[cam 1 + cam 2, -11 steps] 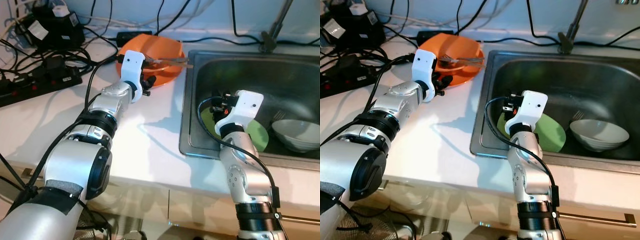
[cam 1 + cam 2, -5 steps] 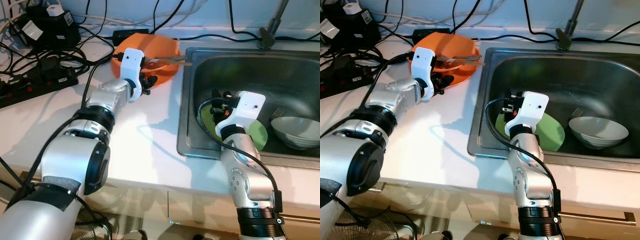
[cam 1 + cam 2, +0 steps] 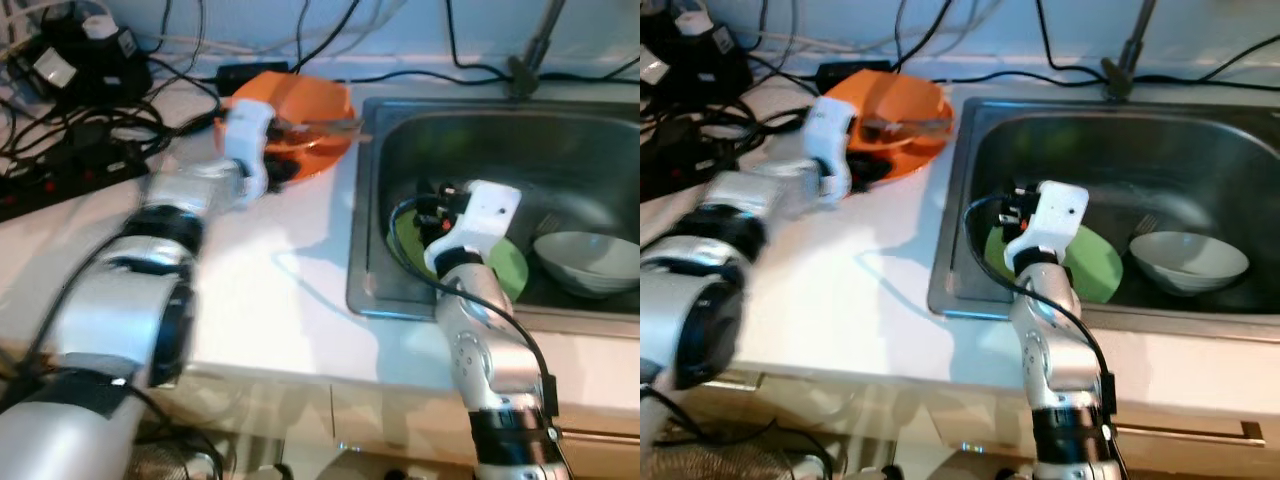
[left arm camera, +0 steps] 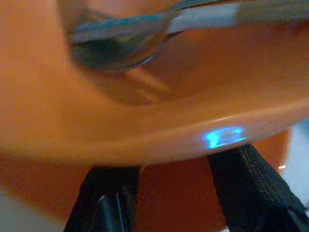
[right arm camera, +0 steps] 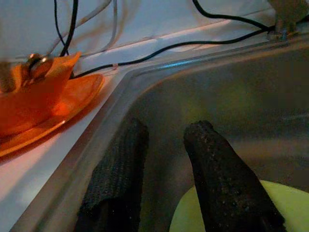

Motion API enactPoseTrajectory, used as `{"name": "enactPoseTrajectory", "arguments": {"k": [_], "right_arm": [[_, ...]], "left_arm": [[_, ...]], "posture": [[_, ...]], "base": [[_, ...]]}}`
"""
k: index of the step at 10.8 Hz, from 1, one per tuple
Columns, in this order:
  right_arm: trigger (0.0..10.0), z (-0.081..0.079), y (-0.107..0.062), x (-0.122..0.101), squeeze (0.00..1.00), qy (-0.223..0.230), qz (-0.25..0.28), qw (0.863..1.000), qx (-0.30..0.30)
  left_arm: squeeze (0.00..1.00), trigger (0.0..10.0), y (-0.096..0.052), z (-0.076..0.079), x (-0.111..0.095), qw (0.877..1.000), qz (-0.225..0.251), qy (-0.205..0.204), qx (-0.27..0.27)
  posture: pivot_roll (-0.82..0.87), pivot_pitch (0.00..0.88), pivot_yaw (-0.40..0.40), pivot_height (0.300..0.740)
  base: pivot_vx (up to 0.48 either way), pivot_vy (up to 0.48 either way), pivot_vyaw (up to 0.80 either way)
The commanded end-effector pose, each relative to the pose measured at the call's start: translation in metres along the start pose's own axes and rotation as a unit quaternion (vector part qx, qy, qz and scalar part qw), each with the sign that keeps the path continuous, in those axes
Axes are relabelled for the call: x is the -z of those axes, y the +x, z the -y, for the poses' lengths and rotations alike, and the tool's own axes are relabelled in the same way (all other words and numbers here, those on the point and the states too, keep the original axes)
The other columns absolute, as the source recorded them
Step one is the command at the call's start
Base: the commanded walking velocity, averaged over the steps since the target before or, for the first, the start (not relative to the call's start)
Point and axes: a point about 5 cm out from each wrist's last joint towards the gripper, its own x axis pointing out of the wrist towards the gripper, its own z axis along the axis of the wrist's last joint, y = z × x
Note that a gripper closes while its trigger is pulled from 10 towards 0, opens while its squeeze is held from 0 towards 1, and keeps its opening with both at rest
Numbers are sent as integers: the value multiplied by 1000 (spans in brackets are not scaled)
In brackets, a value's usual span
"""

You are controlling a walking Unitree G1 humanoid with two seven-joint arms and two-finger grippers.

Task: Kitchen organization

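On the far tabletop we see a glossy orange bowl holding a spoon. Our left gripper reaches out, fingers parted around its near rim. Right, in the sink, our right gripper hangs slightly open above a green plate.

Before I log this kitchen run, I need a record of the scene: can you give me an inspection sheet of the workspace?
Surface: white counter beside a steel sink.
Job's things: orange bowl on an orange plate on the counter, a spoon in the bowl; green plate and white bowl in the sink, a fork behind the bowl.
Clutter: black power strip and adapters at the counter's back left.
Grippers: left gripper open, at the orange bowl's rim; right gripper open, inside the sink over the green plate.
Cables: black cables across the counter's back.
Surroundings: faucet behind the sink; cabinet front below.
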Motion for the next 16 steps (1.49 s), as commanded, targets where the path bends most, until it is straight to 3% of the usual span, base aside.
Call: {"name": "enactPoseTrajectory", "arguments": {"k": [1,4,9,14,16], "right_arm": [[10000,9,-3,23,0,0,-49,999,16],[10000,5,6,25,0,7,-49,999,7],[10000,1,17,28,0,13,-48,999,-3],[10000,-2,35,27,0,14,-44,999,-15],[10000,-4,39,28,0,13,-44,999,-20]], "left_arm": [[0,10000,-2,-5,17,999,-44,-5,1],[0,10000,-23,-13,18,999,-46,-7,19],[0,10000,-73,16,52,996,-70,-28,54],[0,10000,-128,40,67,995,-81,-26,45],[0,10000,-139,46,67,996,-80,-28,37]], "posture": [[189,170,94,740],[242,147,83,740],[302,141,64,740],[373,124,22,740],[395,118,6,740]], "base": [[0,0,0],[0,0,0],[0,0,0],[0,0,0],[0,0,0]]}}
